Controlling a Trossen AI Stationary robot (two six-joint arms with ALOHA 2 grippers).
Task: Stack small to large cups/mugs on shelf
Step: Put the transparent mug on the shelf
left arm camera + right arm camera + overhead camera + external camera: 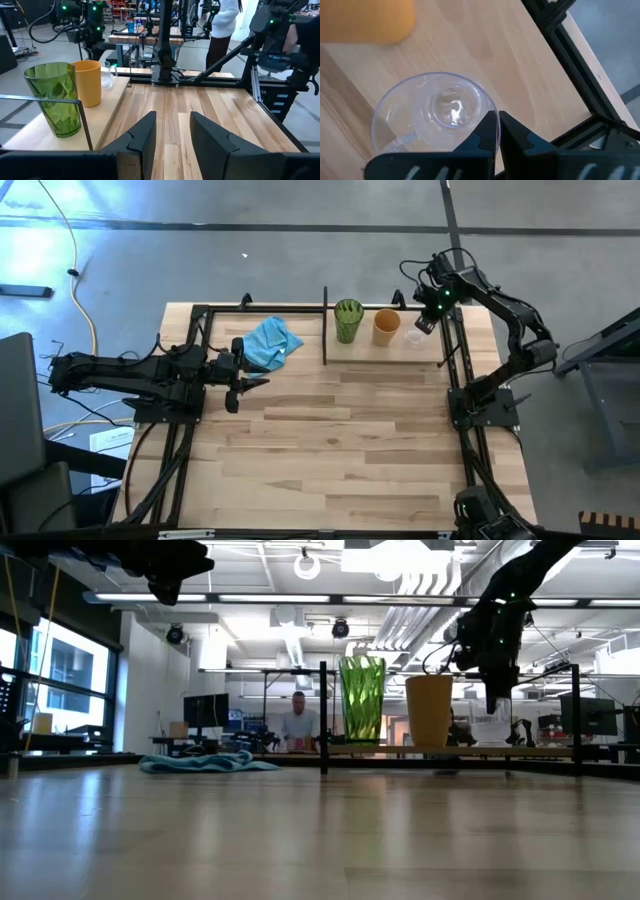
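Three cups stand in a row on the wooden shelf (pixel 400 350), right of its upright black divider (pixel 325 325): the green ribbed tumbler (pixel 348 320), the orange cup (pixel 386 327) and the tiny clear glass (pixel 415 338). My right gripper (pixel 425 323) comes down over the clear glass (pixel 432 112), shut on it. The left gripper (pixel 245 383) hovers open above the table, left of the shelf's near edge. In its wrist view the left gripper (pixel 172 132) faces the tumbler (pixel 52 97) and the orange cup (pixel 87 82). My right gripper pinches the clear glass by its rim (pixel 490 111), on the side away from the orange cup. One finger (pixel 487 132) is inside and the other outside. It comes from above, pointing down. The glass (pixel 492 728) stands upright with its base on the shelf.
A blue cloth (pixel 270 343) lies crumpled left of the divider, close to the left gripper. The black frame rails (pixel 455 350) run along the table's sides. Bare tabletop (pixel 330 450) spreads toward the near edge. A person (pixel 297 725) sits in the room beyond the table.
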